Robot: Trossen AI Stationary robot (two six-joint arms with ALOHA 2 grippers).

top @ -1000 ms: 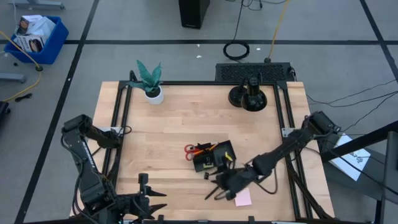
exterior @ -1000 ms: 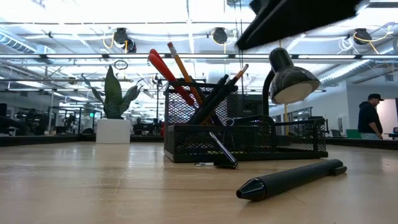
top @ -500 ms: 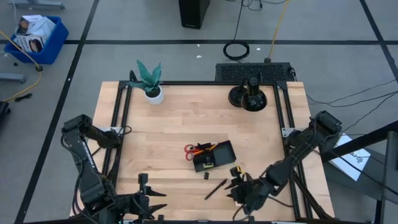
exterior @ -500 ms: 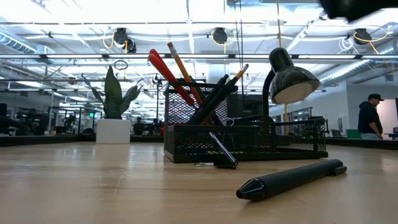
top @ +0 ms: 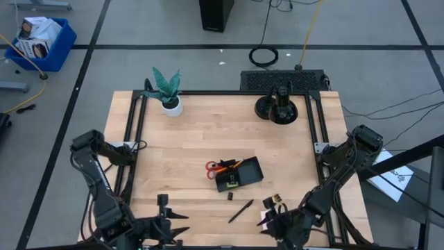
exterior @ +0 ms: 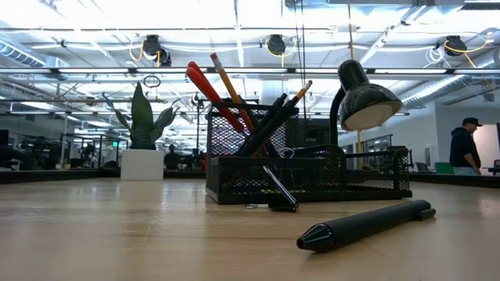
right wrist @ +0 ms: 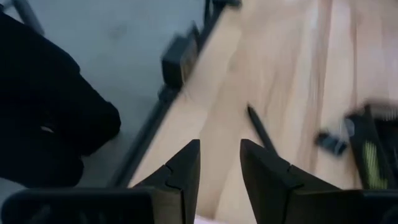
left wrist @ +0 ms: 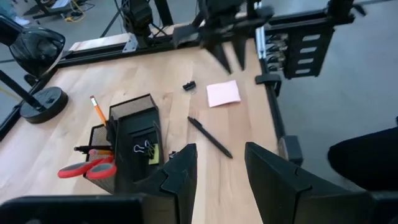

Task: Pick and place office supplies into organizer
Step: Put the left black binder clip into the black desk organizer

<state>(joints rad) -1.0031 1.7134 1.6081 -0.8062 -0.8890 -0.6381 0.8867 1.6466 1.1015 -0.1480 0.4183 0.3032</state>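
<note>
Organizer (top: 238, 173) sits mid-bench, holding red-handled scissors (top: 212, 168), pencils (exterior: 226, 82) and pens. One black pen (top: 241, 210) lies loose on the bench near the front edge, a black clip (top: 231, 196) beside it, pink pad (left wrist: 223, 93) close by. Right gripper (top: 277, 223) at the front edge, fingers parted, empty. Left gripper (top: 171, 228) at the front-left, fingers apart, empty.

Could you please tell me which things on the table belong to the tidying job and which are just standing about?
Part of the job:
organizer
scissors
pencil
loose pen
black clip
pink sticky pad

Just standing about:
potted plant
desk lamp
</note>
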